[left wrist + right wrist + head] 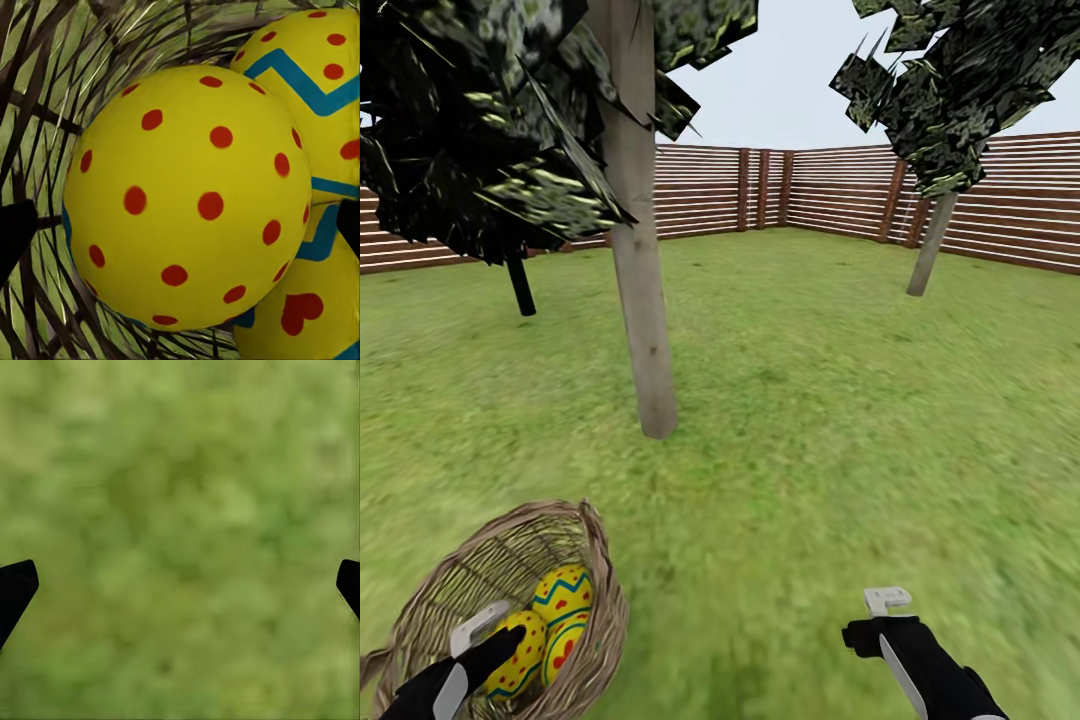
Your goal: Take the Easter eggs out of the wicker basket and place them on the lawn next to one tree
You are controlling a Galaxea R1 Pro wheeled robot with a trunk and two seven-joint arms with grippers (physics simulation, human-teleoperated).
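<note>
1. Garden: mottled green lawn, flat and slightly blurred, ringed by a brown slatted fence.
2. Tree: bare pale trunk, rough-looking, flat grey-green leaves; stands on the lawn just beyond the basket, a likely drop spot.
3. Wicker basket: brown open weave, oval and deep, on the lawn at the near left.
4. Easter eggs: all three seem to sit in the basket, touching; smooth yellow shells, red dots, blue zigzags, a red heart.
5. Left tool: inside the basket, fingers spread wide either side of the dotted egg, not yet closed. Step looks like the first pick; next it must close on the round, slippery-looking shell and lift.
6. Right tool: open, empty, hangs over bare grass.
</note>
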